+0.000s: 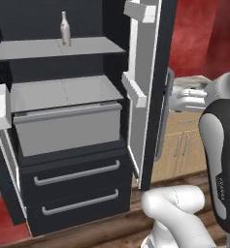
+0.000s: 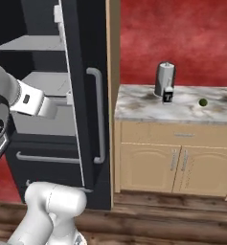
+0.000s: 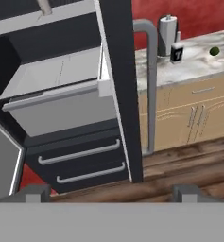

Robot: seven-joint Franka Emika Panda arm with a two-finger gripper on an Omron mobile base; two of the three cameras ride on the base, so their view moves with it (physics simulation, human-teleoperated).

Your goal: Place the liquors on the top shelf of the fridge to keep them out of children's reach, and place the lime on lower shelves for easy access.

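Two dark tips of the claw [image 3: 112,193] are seen at the bottom of the hand view, set wide apart, with nothing held between them. Below them the wooden floor [image 3: 179,160] is seen. In the left base view the white hand is seen past the edge of the open fridge door [image 1: 150,92], on the counter's side.

The fridge [image 1: 63,121] is open. The slim beige-brown bottle [image 1: 65,29] is stood upright on the top shelf [image 1: 87,47], near its middle. Under that, a lower shelf [image 1: 63,92] is seen, with a drawer-like bin [image 1: 68,127] just below it. Two dark drawers with grey handles are found at the bottom of the fridge.

The grey bar handle [image 2: 99,117] is seen on the outside of the door in the right base view. Beside the fridge, a tan cabinet is topped by a marbled counter [image 2: 143,107]. The clear square bottle [image 2: 168,95] with the white "T" is stood on the counter, just in front of the grey paper-towel roll [image 2: 164,78]. The lime [image 2: 203,102] is left on the counter too, to the right of the bottle and apart from it.
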